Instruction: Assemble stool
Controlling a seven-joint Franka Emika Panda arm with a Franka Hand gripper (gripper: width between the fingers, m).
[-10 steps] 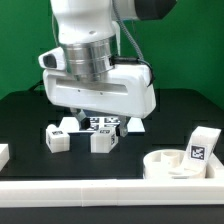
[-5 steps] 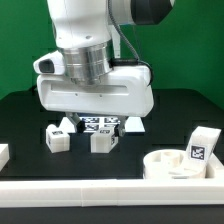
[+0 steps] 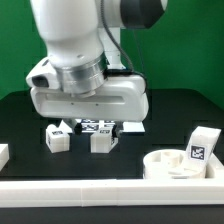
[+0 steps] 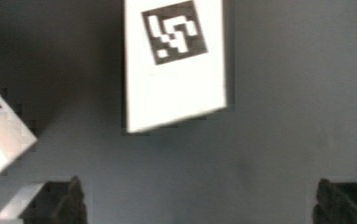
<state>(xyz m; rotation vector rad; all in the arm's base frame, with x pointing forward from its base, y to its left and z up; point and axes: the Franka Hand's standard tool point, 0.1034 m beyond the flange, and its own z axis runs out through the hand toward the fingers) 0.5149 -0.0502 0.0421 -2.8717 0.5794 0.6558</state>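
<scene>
Exterior view: the gripper (image 3: 90, 108) hangs low over the black table (image 3: 20, 115), its fingertips showing under the bulky hand. One leg (image 3: 57, 139) and a second leg (image 3: 101, 141) stand just in front of it. The seat (image 3: 172, 165) lies well off toward the exterior view's right, with a third leg (image 3: 203, 146) upright by its rim.

Wrist view: the fingertips (image 4: 54, 200) stand wide apart, holding nothing. Ahead of them lies a white tagged piece (image 4: 175, 65), possibly a leg
</scene>
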